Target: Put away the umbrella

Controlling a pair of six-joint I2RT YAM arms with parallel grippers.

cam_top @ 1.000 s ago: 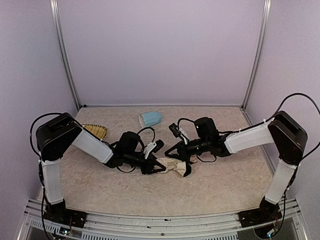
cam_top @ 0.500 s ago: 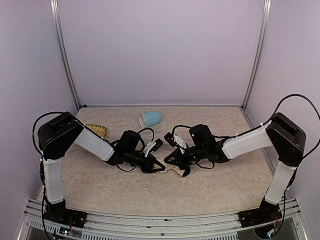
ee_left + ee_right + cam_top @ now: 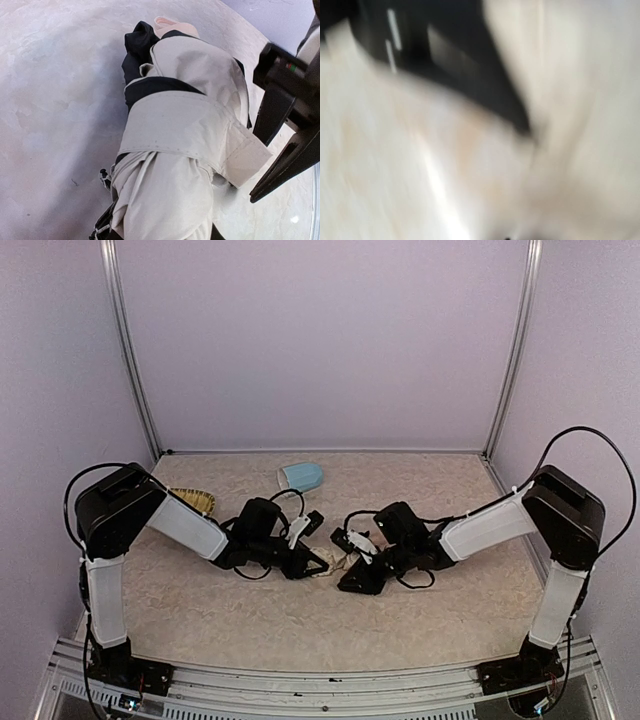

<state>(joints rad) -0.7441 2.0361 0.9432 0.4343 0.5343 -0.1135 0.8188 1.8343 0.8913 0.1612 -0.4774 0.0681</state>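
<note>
The umbrella (image 3: 335,562) lies folded on the table between my two grippers. In the left wrist view it (image 3: 195,70) is a cream bundle with black lining showing, and the beige strap (image 3: 175,127) is wrapped round its middle. My left gripper (image 3: 312,565) is shut on the near end of the bundle, its fingers mostly hidden under fabric. My right gripper (image 3: 352,578) sits low at the umbrella's right side. Its two black fingers (image 3: 272,115) stand apart next to the strap's loose end. The right wrist view is blurred cream and black.
A light-blue mug (image 3: 301,477) lies on its side at the back centre. A woven yellow straw tray (image 3: 192,502) sits at the left, behind my left arm. Metal posts and lilac walls enclose the table.
My right gripper has moved down and toward the front, to the umbrella's side. The loose black fabric seen before still shows in the left wrist view. My left gripper has barely moved.
</note>
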